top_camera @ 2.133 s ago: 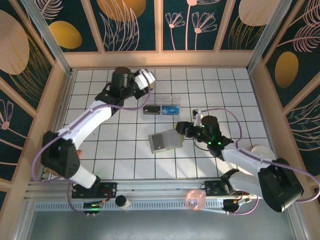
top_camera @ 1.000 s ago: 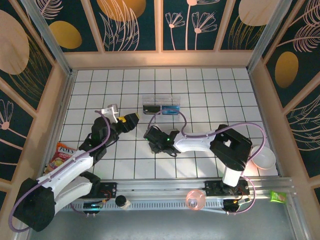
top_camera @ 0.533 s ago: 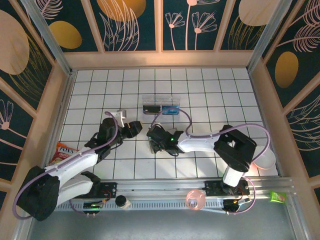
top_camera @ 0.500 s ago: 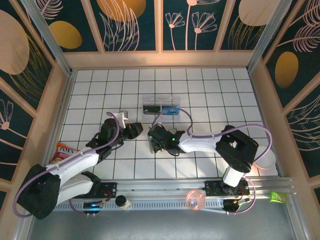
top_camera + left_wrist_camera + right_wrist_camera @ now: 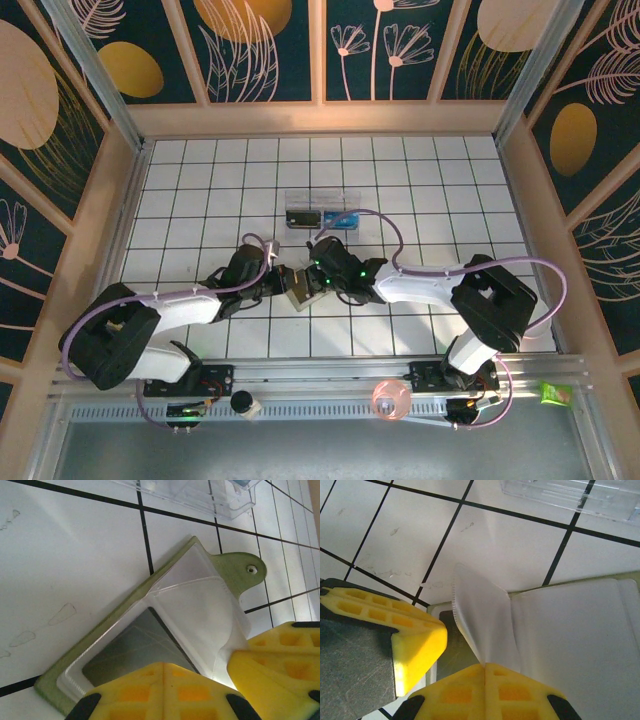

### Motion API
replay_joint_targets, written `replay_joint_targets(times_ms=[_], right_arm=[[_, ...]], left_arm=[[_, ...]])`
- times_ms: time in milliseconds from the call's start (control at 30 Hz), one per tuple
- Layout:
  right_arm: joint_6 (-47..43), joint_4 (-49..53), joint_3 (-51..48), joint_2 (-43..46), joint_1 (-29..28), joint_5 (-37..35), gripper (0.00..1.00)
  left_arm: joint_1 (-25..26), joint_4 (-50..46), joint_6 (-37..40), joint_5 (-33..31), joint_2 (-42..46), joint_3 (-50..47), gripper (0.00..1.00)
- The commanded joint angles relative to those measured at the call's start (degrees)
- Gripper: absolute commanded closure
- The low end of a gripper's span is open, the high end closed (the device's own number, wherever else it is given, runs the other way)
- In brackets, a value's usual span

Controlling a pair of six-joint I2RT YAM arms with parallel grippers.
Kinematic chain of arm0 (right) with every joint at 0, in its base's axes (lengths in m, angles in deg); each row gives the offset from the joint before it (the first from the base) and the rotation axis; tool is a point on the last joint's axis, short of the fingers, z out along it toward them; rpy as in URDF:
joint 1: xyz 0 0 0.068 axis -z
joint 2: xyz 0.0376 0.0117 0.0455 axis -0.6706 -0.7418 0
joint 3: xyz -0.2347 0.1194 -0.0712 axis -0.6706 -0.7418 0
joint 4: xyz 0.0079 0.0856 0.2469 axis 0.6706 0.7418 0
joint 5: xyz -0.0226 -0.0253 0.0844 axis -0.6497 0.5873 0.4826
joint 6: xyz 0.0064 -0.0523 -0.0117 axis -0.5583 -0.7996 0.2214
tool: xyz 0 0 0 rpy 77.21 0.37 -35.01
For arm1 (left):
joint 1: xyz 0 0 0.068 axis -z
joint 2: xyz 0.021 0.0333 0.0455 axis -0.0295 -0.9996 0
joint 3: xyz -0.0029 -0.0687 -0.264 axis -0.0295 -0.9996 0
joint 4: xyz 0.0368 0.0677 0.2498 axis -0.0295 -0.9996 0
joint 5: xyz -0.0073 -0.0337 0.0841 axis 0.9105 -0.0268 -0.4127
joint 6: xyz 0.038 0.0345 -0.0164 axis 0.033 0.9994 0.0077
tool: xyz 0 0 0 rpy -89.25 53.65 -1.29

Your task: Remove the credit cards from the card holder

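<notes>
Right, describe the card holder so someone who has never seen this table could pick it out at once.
On the white gridded table, look just nearer the arms than the clear box, where the left claw and right claw meet. The card holder lies open there, pinched by the right claw. Unlike the box, it is an olive wallet with a pale inside and a snap tab.
</notes>
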Motion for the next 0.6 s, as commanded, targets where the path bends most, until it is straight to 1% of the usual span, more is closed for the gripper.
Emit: replay_joint_targets(times_ms=[0, 33, 67, 100, 133, 167, 233, 367, 433, 500, 567], right_arm=[[1.2, -2.2, -0.7, 1.4, 0.3, 0.4, 0.97], [1.2, -2.0, -0.6, 1.4, 0.3, 0.3, 0.88], [1.2, -2.0, -0.6, 1.6, 0.3, 0.1, 0.77], [1.1, -1.8, -0.6, 1.9, 0.4, -0.3, 0.68], [1.2, -1.6, -0.8, 2.3, 0.7, -0.7, 0.61], [1.5, -1.8, -1.2, 3.1, 1.0, -0.9, 0.58], [2.5, -2.5, -2.6, 4.8, 2.2, -0.7, 0.56], [5.0, -3.7, -6.5, 9.0, 4.9, 0.0, 0.55], [6.0, -3.6, -7.9, 11.1, 5.8, -0.8, 0.55], [6.6, -3.1, -9.1, 13.0, 6.7, -1.5, 0.58], [7.1, -2.7, -10.4, 14.8, 7.8, -1.7, 0.64]], left_arm=[[0.2, 0.0, -0.5, -1.0, -0.2, 1.5, 0.88], [0.2, -0.1, -0.4, -0.6, -0.7, 1.8, 0.87], [0.2, -0.1, -0.2, 0.0, -1.4, 2.2, 0.86], [0.4, -0.1, -0.2, 0.4, -1.9, 2.5, 0.86], [0.7, 0.0, -0.1, 0.9, -2.5, 3.0, 0.86], [1.1, -0.1, 0.1, 1.3, -3.2, 3.7, 0.86], [2.0, -0.8, 0.5, 1.6, -4.4, 5.1, 0.85], [3.7, -1.6, 0.9, 3.3, -7.3, 8.5, 0.85], [5.1, -2.0, 1.3, 3.9, -9.0, 10.7, 0.84], [6.9, -3.6, 2.3, 4.1, -11.6, 13.6, 0.83], [8.2, -5.9, 3.5, 4.6, -16.0, 17.0, 0.85]])
